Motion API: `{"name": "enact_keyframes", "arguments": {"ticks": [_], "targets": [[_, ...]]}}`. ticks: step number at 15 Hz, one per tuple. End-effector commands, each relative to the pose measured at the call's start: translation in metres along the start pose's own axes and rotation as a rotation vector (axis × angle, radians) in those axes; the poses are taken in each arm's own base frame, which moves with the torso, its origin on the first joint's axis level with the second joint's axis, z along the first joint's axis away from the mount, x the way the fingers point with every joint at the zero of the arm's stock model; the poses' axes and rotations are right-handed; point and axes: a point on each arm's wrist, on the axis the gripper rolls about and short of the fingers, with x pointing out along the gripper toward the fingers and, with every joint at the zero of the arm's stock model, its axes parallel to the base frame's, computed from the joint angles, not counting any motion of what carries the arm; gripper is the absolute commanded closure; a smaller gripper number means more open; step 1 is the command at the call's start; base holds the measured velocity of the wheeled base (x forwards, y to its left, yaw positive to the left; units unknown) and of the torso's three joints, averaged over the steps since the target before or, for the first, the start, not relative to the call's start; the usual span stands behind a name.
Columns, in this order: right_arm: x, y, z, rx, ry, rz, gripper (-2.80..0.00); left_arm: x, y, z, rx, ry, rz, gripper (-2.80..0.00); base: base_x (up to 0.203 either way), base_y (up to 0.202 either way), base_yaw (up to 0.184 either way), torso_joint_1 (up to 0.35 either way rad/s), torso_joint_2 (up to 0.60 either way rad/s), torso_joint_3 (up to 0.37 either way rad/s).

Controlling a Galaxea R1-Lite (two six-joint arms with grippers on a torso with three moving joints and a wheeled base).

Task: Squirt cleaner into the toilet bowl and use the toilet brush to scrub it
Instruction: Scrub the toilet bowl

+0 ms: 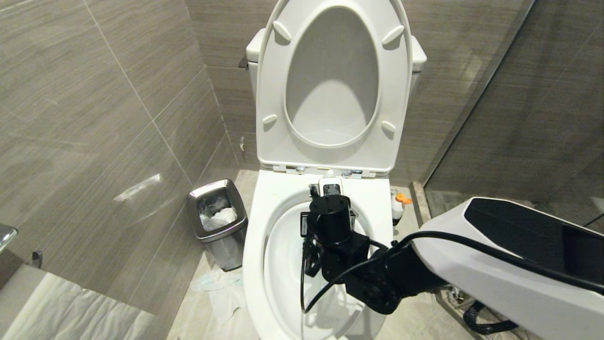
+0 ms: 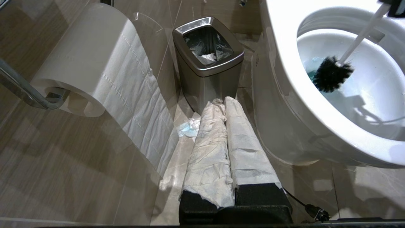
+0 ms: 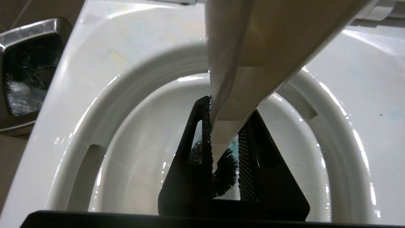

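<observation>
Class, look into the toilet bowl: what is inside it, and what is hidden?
Inside the toilet bowl are the toilet brush, its black head down in teal-blue water, held by the right claw. The basin's bottom beneath the bristles is covered.

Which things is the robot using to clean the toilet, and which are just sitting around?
For the job:
toilet bowl
toilet brush, held in the right gripper
cleaner, on the floor beside the bowl

Just lying about:
steel bin
paper roll
crumpled tissue on the floor
</observation>
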Motion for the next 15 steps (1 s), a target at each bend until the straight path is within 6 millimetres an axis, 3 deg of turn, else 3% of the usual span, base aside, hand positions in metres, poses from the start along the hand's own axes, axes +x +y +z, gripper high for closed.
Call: {"name": "enact_keyframes", "arguments": {"ticks": [1,8,10,15], "targets": [[-0.022,-0.011,0.039,0.048,-0.054,0.010,0.00,0.000,0.000,0.000,0.000,0.000,-0.001,0.00,0.000,0.000,0.000,0.000,0.00,0.000],[-0.077,-0.042,0.100,0.117,-0.133,0.038,0.00,0.000,0.000,0.000,0.000,0.000,0.000,0.00,0.000,0.000,0.000,0.000,0.00,0.000],[-0.081,-0.045,0.103,0.111,-0.135,0.041,0.00,0.000,0.000,0.000,0.000,0.000,0.000,0.00,0.000,0.000,0.000,0.000,0.00,0.000],[-0.073,-0.027,0.085,0.083,-0.106,0.061,0.00,0.000,0.000,0.000,0.000,0.000,0.000,0.00,0.000,0.000,0.000,0.000,0.00,0.000]]}}
